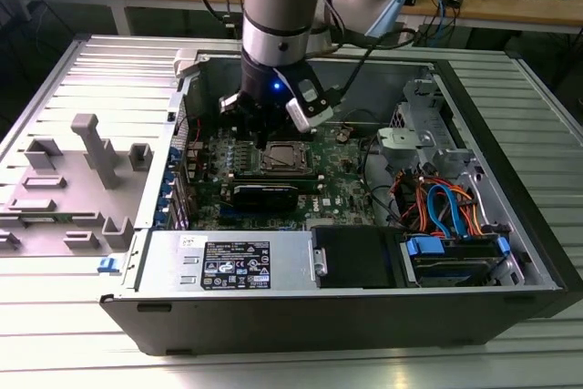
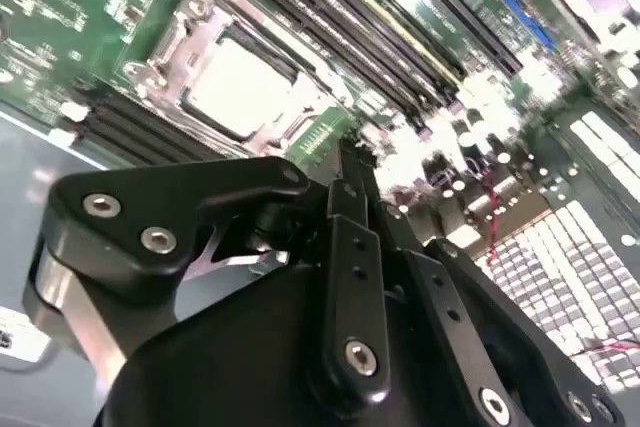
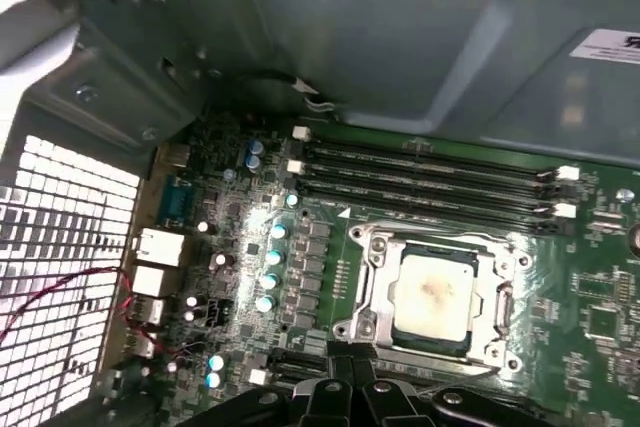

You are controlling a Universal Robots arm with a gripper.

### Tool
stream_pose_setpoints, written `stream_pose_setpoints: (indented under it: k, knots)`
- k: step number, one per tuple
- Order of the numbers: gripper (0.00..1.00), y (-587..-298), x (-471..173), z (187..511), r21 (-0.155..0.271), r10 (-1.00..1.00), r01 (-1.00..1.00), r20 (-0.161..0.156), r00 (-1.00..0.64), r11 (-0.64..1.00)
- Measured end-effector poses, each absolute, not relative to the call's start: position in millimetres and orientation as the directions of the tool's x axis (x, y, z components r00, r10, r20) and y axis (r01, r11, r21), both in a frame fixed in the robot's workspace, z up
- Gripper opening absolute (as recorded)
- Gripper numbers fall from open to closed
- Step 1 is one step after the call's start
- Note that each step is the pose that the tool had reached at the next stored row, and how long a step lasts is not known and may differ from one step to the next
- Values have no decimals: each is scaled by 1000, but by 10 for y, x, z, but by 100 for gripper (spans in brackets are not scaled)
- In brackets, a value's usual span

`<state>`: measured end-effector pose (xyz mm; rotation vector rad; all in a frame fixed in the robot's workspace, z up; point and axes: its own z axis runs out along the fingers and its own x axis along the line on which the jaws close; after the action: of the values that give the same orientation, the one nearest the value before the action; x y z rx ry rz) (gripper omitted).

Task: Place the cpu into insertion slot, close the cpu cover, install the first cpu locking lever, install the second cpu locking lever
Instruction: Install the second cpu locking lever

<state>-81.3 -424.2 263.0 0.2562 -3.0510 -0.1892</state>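
The cpu [image 3: 435, 292] lies flat in the insertion slot [image 3: 356, 325] on the green motherboard [image 1: 342, 189], its silver top facing up. The silvery cpu cover [image 3: 374, 265] lies down around it as a frame, also seen in the second wrist view [image 2: 190, 22]. Thin lever wires run along the socket's sides; I cannot tell whether they are latched. My gripper [image 1: 262, 138] hangs just above the board beside the socket, on the exterior view's left of it. Its black fingers [image 2: 345, 237] are pressed together with nothing between them, and the gripper [image 3: 352, 382] shows at the socket's corner.
Long black memory slots [image 3: 430, 182] run beside the socket. A black graphics card [image 1: 264, 193] sits in front of it, with the power supply [image 1: 246, 261] nearer the front. Cables and a drive bay [image 1: 446, 211] fill the exterior view's right. Case walls [image 1: 392, 79] surround the board.
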Motion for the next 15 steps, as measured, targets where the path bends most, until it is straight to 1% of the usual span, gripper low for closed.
stream_pose_setpoints:
  k: [5,8,15]
  knots:
    - [11,-4265,-715,2623,141,-171,-159,75,-982,977]
    - [11,-4334,-680,2582,155,-172,-158,75,-982,975]
    - [11,-4357,-610,2465,159,-172,-158,76,-982,975]
